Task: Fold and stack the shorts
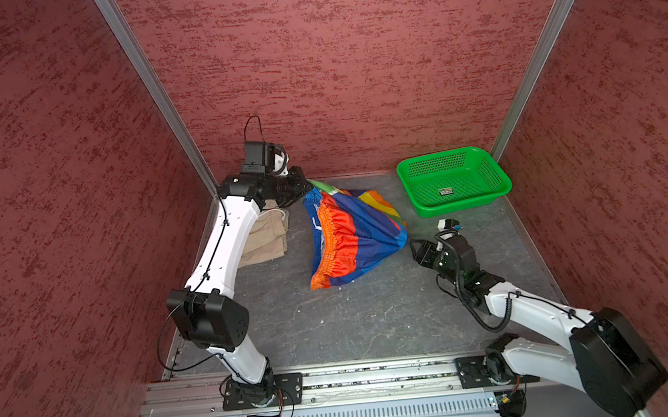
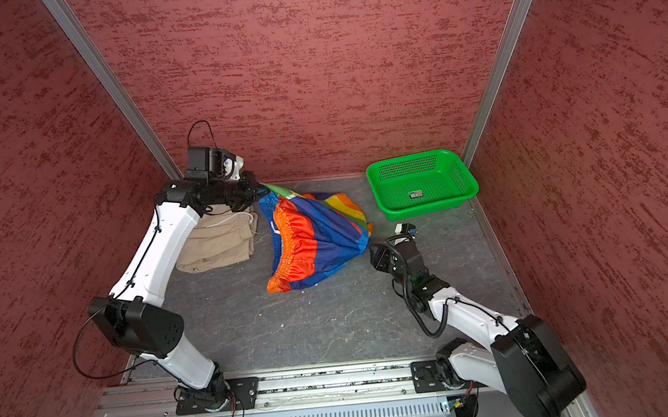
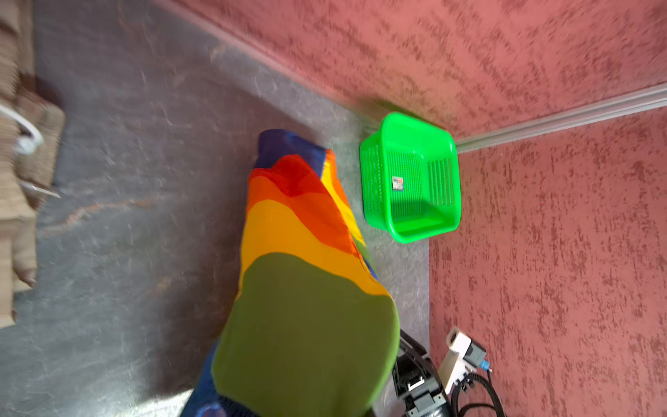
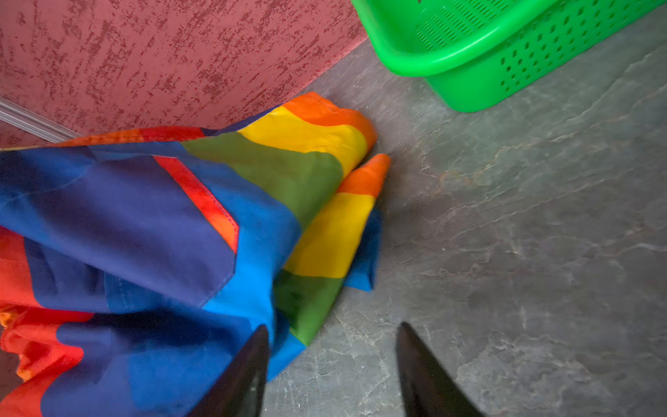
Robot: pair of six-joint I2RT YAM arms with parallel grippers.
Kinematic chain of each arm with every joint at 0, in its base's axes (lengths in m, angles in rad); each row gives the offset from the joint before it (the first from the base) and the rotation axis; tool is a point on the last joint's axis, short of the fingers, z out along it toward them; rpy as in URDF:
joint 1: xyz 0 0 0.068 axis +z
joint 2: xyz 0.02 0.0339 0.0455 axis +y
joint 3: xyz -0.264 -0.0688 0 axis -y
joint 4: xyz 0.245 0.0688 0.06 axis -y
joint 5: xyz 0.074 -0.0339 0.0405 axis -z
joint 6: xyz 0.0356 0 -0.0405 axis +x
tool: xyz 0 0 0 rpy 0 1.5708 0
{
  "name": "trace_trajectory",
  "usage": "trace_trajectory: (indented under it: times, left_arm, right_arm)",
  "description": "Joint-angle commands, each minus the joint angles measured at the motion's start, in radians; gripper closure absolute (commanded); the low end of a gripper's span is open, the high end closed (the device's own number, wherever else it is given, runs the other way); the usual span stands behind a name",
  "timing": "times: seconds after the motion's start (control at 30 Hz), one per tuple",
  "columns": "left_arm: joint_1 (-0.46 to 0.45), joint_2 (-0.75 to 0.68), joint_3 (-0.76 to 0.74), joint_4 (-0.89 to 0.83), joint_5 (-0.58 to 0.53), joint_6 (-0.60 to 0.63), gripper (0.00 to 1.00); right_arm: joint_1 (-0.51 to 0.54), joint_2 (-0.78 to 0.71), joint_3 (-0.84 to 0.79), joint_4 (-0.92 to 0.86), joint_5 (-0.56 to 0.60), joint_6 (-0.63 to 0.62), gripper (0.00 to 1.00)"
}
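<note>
On the grey table (image 1: 355, 320), we find the rainbow shorts (image 1: 352, 237) half lifted at mid-table. One green corner is drawn up to the left gripper (image 1: 304, 184), which is clamped on that fabric near the back wall. The orange waistband (image 1: 329, 243) and the rest of the cloth sag onto the surface in a loose heap.

We judge this pair light, limp and slippery. Its shiny weave should slide over itself and will not hold a crease unless pressed flat. We would take it at the gathered waistband or at a hem corner, one point per arm, so it can be stretched out before folding.

The green basket (image 1: 461, 204) sits in the far right corner, apart from both garments. We see nothing in it but a small label (image 1: 445, 192) stuck to its floor.

The beige shorts (image 2: 218, 241) lie flat, partly under the left arm and just beside the rainbow pair, their white drawstring (image 3: 30, 135) loose on top. They look to us like a thicker, softer cotton, likelier to stay where laid, which would make them a steadier base for a stack.

The right gripper (image 4: 334, 326) hangs low over the table at the rainbow pair's edge. Its jaws are spread wide with nothing between them, and one finger is right against the blue cloth.
</note>
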Motion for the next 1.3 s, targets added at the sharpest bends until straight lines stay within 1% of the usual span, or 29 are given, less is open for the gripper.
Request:
trace_trajectory:
  times: [0.0, 0.1, 0.2, 0.27, 0.33, 0.4, 0.5, 0.57, 0.6, 0.7, 0.8, 0.9, 1.03, 1.07, 1.1, 1.13, 1.17, 1.23, 1.27]
  left_arm:
    - [-0.029, -0.009, 0.04, -0.013, -0.043, 0.023, 1.0]
    - [-0.049, -0.017, 0.053, -0.047, -0.076, 0.036, 1.0]
    - [-0.055, -0.043, 0.051, -0.06, -0.103, 0.043, 1.0]
    - [-0.054, -0.053, 0.055, -0.064, -0.106, 0.056, 1.0]
    - [-0.056, -0.051, 0.063, -0.068, -0.088, 0.07, 1.0]
    - [-0.056, -0.038, 0.077, -0.071, -0.042, 0.081, 1.0]
    - [-0.068, -0.006, 0.128, -0.086, 0.048, 0.11, 1.0]
    - [-0.087, 0.031, 0.203, -0.13, 0.092, 0.135, 1.0]
    - [-0.104, 0.055, 0.25, -0.156, 0.116, 0.149, 1.0]
    - [-0.15, 0.114, 0.364, -0.214, 0.209, 0.181, 1.0]
    - [-0.178, 0.17, 0.462, -0.279, 0.263, 0.204, 1.0]
    - [-0.186, 0.203, 0.499, -0.314, 0.269, 0.219, 1.0]
    - [-0.188, 0.223, 0.49, -0.313, 0.305, 0.238, 1.0]
    - [-0.189, 0.228, 0.491, -0.31, 0.315, 0.239, 1.0]
    - [-0.188, 0.236, 0.495, -0.311, 0.325, 0.24, 1.0]
    - [-0.188, 0.239, 0.499, -0.312, 0.334, 0.242, 1.0]
    - [-0.185, 0.242, 0.498, -0.31, 0.34, 0.245, 1.0]
    - [-0.177, 0.244, 0.499, -0.315, 0.342, 0.255, 1.0]
    - [-0.169, 0.244, 0.496, -0.316, 0.342, 0.254, 1.0]
  right_arm:
    - [-0.009, 0.013, 0.058, -0.049, 0.062, -0.031, 0.24]
    - [-0.01, -0.015, 0.079, -0.075, 0.06, -0.069, 0.2]
    - [-0.011, -0.066, 0.091, -0.094, 0.062, -0.096, 0.2]
    - [-0.012, -0.086, 0.096, -0.095, 0.061, -0.112, 0.21]
    - [-0.013, -0.082, 0.139, -0.123, 0.04, -0.152, 0.21]
    - [-0.013, -0.052, 0.189, -0.125, -0.022, -0.195, 0.15]
    - [-0.013, 0.049, 0.277, -0.073, -0.161, -0.252, 0.09]
    - [-0.012, 0.119, 0.354, -0.055, -0.265, -0.279, 0.06]
    - [-0.011, 0.147, 0.381, -0.021, -0.325, -0.282, 0.03]
    - [-0.011, 0.221, 0.439, 0.112, -0.465, -0.272, 0.01]
    - [-0.007, 0.298, 0.547, 0.155, -0.56, -0.254, 0.01]
    - [0.0, 0.358, 0.624, 0.204, -0.636, -0.21, 0.01]
    - [0.019, 0.372, 0.657, 0.269, -0.653, -0.185, 0.02]
    - [0.019, 0.386, 0.672, 0.277, -0.654, -0.175, 0.07]
    - [0.02, 0.405, 0.685, 0.29, -0.663, -0.151, 0.13]
    - [0.02, 0.42, 0.691, 0.319, -0.68, -0.122, 0.28]
    - [0.019, 0.436, 0.693, 0.357, -0.701, -0.079, 0.54]
    - [0.019, 0.453, 0.683, 0.415, -0.726, -0.017, 0.98]
    - [0.019, 0.449, 0.674, 0.414, -0.717, -0.007, 1.0]
